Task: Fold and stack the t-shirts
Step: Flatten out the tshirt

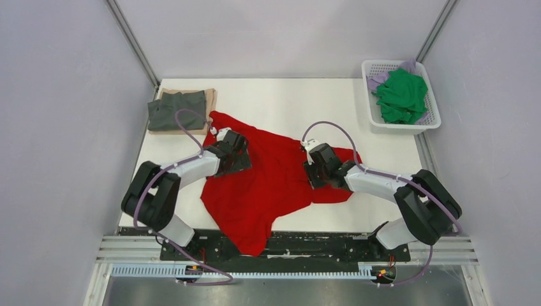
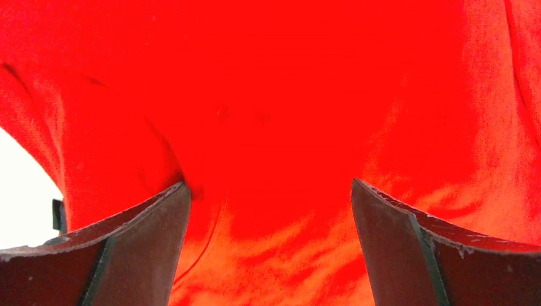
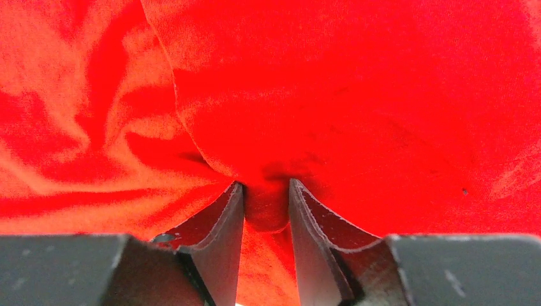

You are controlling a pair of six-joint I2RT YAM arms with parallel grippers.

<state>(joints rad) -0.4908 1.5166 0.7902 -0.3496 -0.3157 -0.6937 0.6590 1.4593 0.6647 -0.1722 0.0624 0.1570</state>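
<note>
A bright red t-shirt (image 1: 271,182) lies crumpled across the middle of the white table. My left gripper (image 1: 239,153) rests on its left part with jaws wide open over the cloth (image 2: 274,127). My right gripper (image 1: 314,167) is shut on a pinched fold of the red cloth (image 3: 266,207) at the shirt's right side. A folded dark grey t-shirt (image 1: 177,109) lies on a folded tan one (image 1: 210,95) at the far left. A green t-shirt (image 1: 402,95) and a pale lilac one (image 1: 377,79) are in the basket.
The white lattice basket (image 1: 371,109) stands at the far right corner of the table (image 1: 287,99). The red shirt's bottom hangs over the near table edge onto the black rail (image 1: 306,245). Grey walls close in both sides.
</note>
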